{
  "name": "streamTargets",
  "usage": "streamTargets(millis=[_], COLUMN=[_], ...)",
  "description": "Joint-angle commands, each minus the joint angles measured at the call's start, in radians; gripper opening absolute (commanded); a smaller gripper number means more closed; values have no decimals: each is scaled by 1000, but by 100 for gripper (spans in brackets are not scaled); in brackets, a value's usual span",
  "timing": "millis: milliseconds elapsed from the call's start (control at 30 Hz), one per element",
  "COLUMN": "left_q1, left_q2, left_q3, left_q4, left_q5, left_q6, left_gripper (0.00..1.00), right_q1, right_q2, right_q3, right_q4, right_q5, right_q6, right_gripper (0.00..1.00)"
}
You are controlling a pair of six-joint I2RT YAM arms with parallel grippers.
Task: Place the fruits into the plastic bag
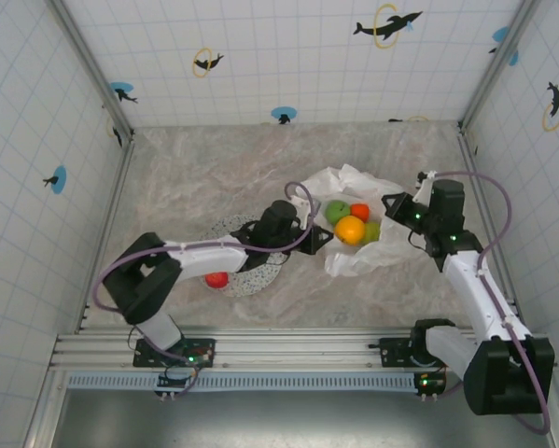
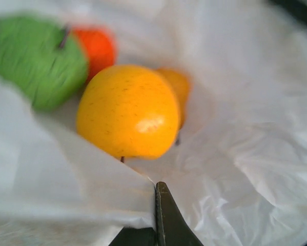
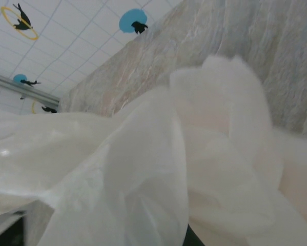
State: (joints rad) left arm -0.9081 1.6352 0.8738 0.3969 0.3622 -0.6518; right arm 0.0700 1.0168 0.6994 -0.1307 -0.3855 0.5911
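at the right rim of the plastic bag [image 1: 354, 182] the right gripper [image 1: 402, 215] seemingly propped it open for fruits [image 1: 350, 230]; the left gripper [image 1: 322, 239] faced its mouth; film hid whether either pinched.

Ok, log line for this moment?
plastic bag: four fruits inside | red fruit: at plate edge | left gripper: at bag mouth | right gripper: at bag edge | jaws: unclear

This is a robot test cell in a lab: a grey marbled tabletop [image 1: 186, 177] is boxed in by white grid-patterned wall panels [image 1: 288, 65] with black dolphin stickers [image 1: 387, 25] at 12 o'clock. A silver aluminium rail [image 1: 298, 350] at 6 o'clock carries two black robot-arm bases [image 1: 176, 353].
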Motion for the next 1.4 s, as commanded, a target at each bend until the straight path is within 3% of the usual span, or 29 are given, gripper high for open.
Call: streamTargets(millis=[0, 233, 467, 700, 900, 1000, 1133, 1367], left_q1=[3, 36, 43, 42, 38, 20, 7, 22], left_q2=[-97, -228, -227, -201, -197, -207, -255, -475], left_q3=[22, -4, -27, -76, -90, -82, -100, -199], left_q4=[42, 38, -111, -73, -2, -24, -99, -314], left_q5=[88, 72, -106, -28, 53, 63, 50, -225], left_q6=[-5, -7, 99, 99, 75, 105, 165, 269], left_gripper=[0, 0, 0, 0, 1, 10, 34, 77], right_q1=[-4, -3, 20, 52, 87, 107, 117, 127], right_q2=[-25, -44, 10, 50, 97, 104, 98, 36], right_q3=[92, 155, 61, 21, 99, 115, 114, 60], right_q4=[-107, -145, -3, 116, 116, 118, 76, 49], right_q5=[102, 152, 53, 22, 26, 25, 10, -66], right_q6=[-100, -132, -58, 16, 18, 5, -72, -205], right_gripper=[0, 0, 0, 0, 0, 0, 0, 0])
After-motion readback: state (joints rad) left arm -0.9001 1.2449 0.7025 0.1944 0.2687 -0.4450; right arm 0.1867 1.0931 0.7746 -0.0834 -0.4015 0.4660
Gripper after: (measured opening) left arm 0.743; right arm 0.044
